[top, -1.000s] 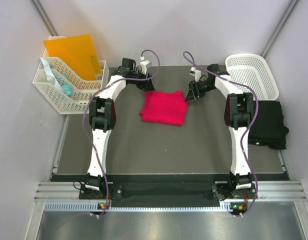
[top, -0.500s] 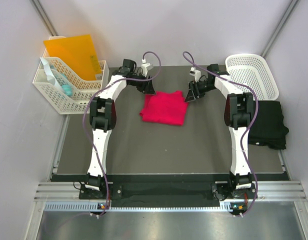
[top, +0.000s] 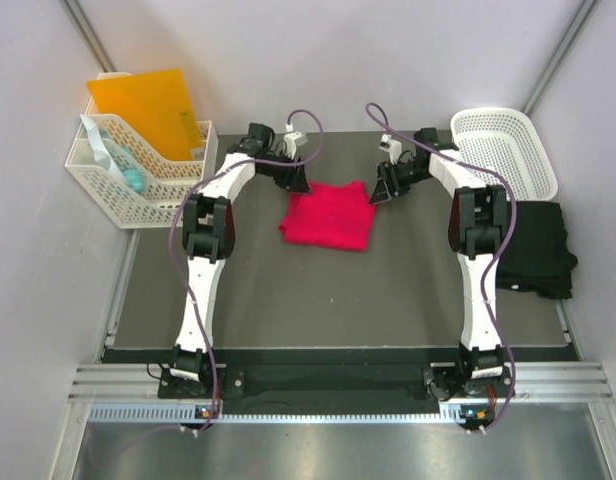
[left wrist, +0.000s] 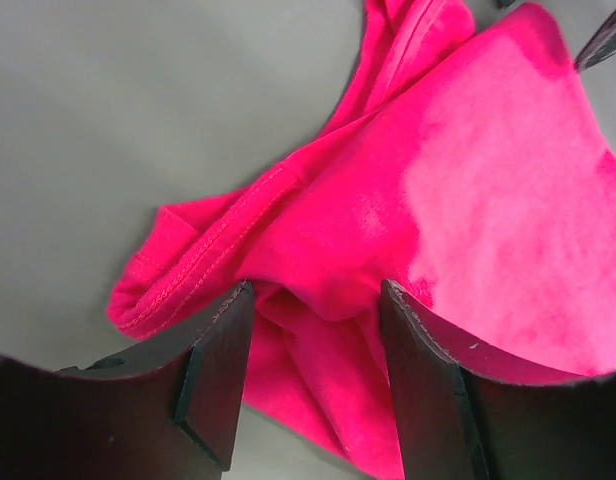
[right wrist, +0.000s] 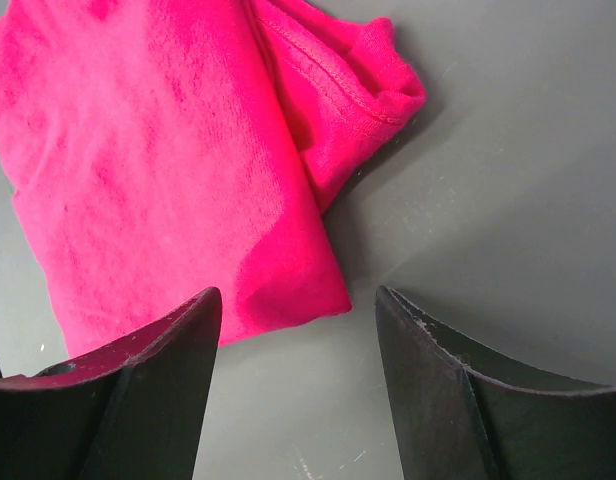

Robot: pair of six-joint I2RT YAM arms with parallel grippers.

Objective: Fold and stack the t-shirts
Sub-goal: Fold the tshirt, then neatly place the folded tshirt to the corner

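Note:
The pinkish-red t-shirt (top: 328, 215) lies folded in a rough square on the dark mat, toward the back. My left gripper (top: 297, 180) is at its far left corner. In the left wrist view the left gripper (left wrist: 316, 296) is open, with a bunched fold of the shirt (left wrist: 468, 180) between its fingers. My right gripper (top: 380, 190) is open at the shirt's far right corner; in the right wrist view the right gripper (right wrist: 298, 296) hangs over the mat, with the shirt's corner (right wrist: 148, 150) just ahead. The black t-shirt (top: 538, 248) lies bunched at the right edge.
A white lattice basket (top: 508, 150) stands at the back right, just behind the black shirt. A white bin (top: 128, 175) with an orange folder (top: 148, 105) stands at the back left. The dark mat (top: 328, 300) ends at a metal rail in front.
My left gripper has lowered slightly onto the shirt's far left corner. The right arm and both shirts have not moved.

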